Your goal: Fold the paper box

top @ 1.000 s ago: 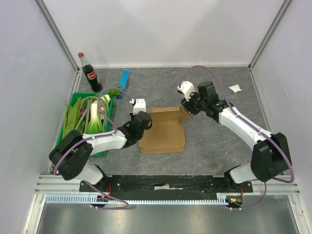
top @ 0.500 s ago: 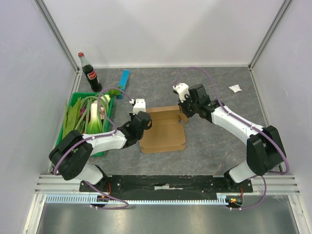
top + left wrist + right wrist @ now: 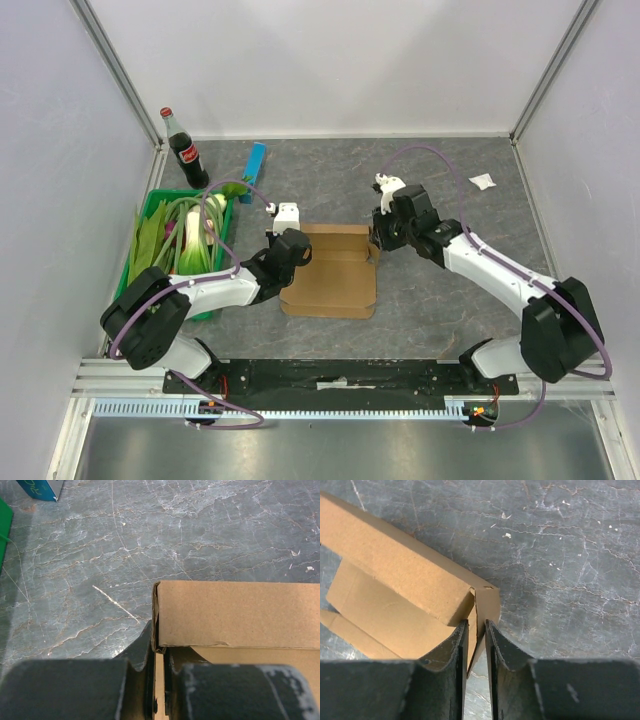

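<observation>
The paper box (image 3: 332, 277) is a brown cardboard blank lying in the middle of the grey table, with its back and side walls folded up. My left gripper (image 3: 291, 258) is at the box's left edge. In the left wrist view it (image 3: 160, 649) is shut on the thin upright left wall, just below the back wall (image 3: 235, 614). My right gripper (image 3: 377, 240) is at the box's back right corner. In the right wrist view it (image 3: 476, 626) is slightly open around the upright corner flap (image 3: 489, 602).
A green tray (image 3: 141, 282) of leafy vegetables stands at the left. A cola bottle (image 3: 185, 150) and a slim blue bar (image 3: 255, 160) are behind it; the bar also shows in the left wrist view (image 3: 40, 487). A white scrap (image 3: 482, 181) lies at the back right.
My right gripper swung out and came back onto the box's back right corner. The right side flap still stands up, and the box looks about as wide as before. My left arm stayed put.
</observation>
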